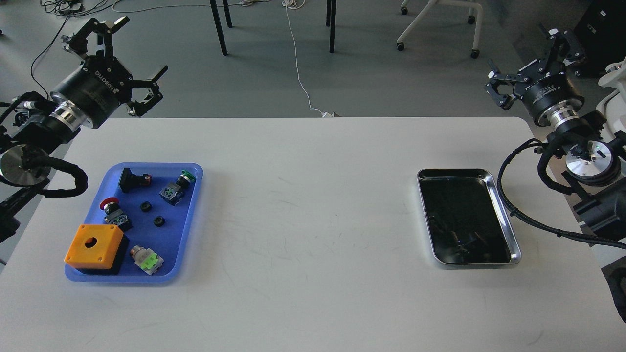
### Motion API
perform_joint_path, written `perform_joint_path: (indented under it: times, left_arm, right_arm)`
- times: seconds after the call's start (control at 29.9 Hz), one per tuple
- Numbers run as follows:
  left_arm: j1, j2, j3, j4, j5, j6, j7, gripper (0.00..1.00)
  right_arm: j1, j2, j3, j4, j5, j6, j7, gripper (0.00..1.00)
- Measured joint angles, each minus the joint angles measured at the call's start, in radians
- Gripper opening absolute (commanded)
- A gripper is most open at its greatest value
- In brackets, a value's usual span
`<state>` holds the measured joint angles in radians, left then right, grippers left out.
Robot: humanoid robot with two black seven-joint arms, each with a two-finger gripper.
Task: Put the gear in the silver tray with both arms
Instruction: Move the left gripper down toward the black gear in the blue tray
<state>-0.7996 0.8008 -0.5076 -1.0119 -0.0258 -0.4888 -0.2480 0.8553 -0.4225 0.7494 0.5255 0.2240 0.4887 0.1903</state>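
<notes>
Both grippers, left [128, 62] and right [530, 61], hung spread wide and empty off the white worktop [303, 205], leaving the shiny rectangular silver tray [503, 215] unobstructed, likely for loading.

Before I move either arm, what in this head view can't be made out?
- Silver tray: its mirror bottom shows dark reflections, so whether anything small lies in it cannot be told.
- The two small black rings in the blue tray: too small to show teeth.
- Orange box: it hides part of the black base under it.
- Both arms: shoulders cut off by the left and right edges.
- Left gripper and right gripper: open, empty.
</notes>
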Motion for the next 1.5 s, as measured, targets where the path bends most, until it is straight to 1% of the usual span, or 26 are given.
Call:
perform_joint_path:
  times: [0.1, 0.23, 0.4, 0.47, 0.63, 0.77, 0.84, 0.9, 1.0, 1.1, 1.2, 1.34, 1.5]
  left_arm:
    - [0.001, 0.052, 0.0, -0.039, 0.186, 0.0, -0.001, 0.98]
    - [0.009, 0.084, -0.005, -0.058, 0.486, -0.001, -0.008, 0.98]
    - [0.014, 0.128, 0.0, -0.067, 0.705, 0.0, -0.062, 0.98]
    - [0.014, 0.143, 0.001, -0.087, 0.791, 0.0, -0.075, 0.98]
    - [0.015, 0.187, 0.002, -0.141, 1.03, 0.0, -0.08, 0.98]
    - [0.02, 0.191, 0.005, -0.168, 1.26, 0.006, -0.08, 0.97]
    - [0.03, 0.182, 0.023, -0.17, 1.374, 0.053, -0.079, 0.96]
    - [0.038, 0.173, 0.065, -0.17, 1.479, 0.126, -0.078, 0.95]
    - [0.041, 0.166, 0.176, -0.165, 1.61, 0.257, -0.078, 0.94]
    - [0.041, 0.157, 0.272, -0.148, 1.674, 0.353, -0.079, 0.89]
    - [0.041, 0.133, 0.331, -0.095, 1.696, 0.4, -0.086, 0.84]
    - [0.041, 0.085, 0.368, -0.004, 1.701, 0.423, -0.096, 0.77]
    - [0.047, 0.037, 0.424, 0.088, 1.746, 0.476, -0.121, 0.76]
  right_arm:
    - [0.001, -0.009, -0.003, 0.003, 0.0, 0.0, 0.0, 1.0]
    - [0.0, -0.011, -0.004, 0.003, 0.0, 0.0, 0.0, 1.0]
    - [-0.004, -0.011, -0.001, 0.002, 0.0, 0.0, 0.0, 1.0]
    - [-0.006, -0.01, 0.001, 0.002, 0.0, 0.0, 0.0, 1.0]
    - [-0.012, -0.01, 0.002, 0.001, 0.0, 0.0, 0.0, 1.0]
    - [-0.016, -0.008, 0.002, 0.001, 0.0, 0.0, 0.001, 1.0]
    - [-0.016, -0.004, 0.002, 0.001, 0.0, 0.0, 0.001, 1.0]
    - [-0.016, -0.002, 0.0, 0.001, 0.0, 0.0, 0.001, 1.0]
    - [-0.016, 0.001, -0.001, 0.002, 0.0, 0.0, 0.001, 1.0]
    - [-0.016, 0.002, -0.001, 0.002, 0.0, 0.0, 0.001, 1.0]
    - [-0.02, 0.002, -0.001, 0.002, 0.0, 0.0, 0.001, 1.0]
    - [-0.028, 0.002, -0.002, 0.002, 0.0, 0.0, 0.001, 1.0]
    - [-0.034, 0.002, -0.003, 0.002, 0.0, 0.0, 0.002, 1.0]
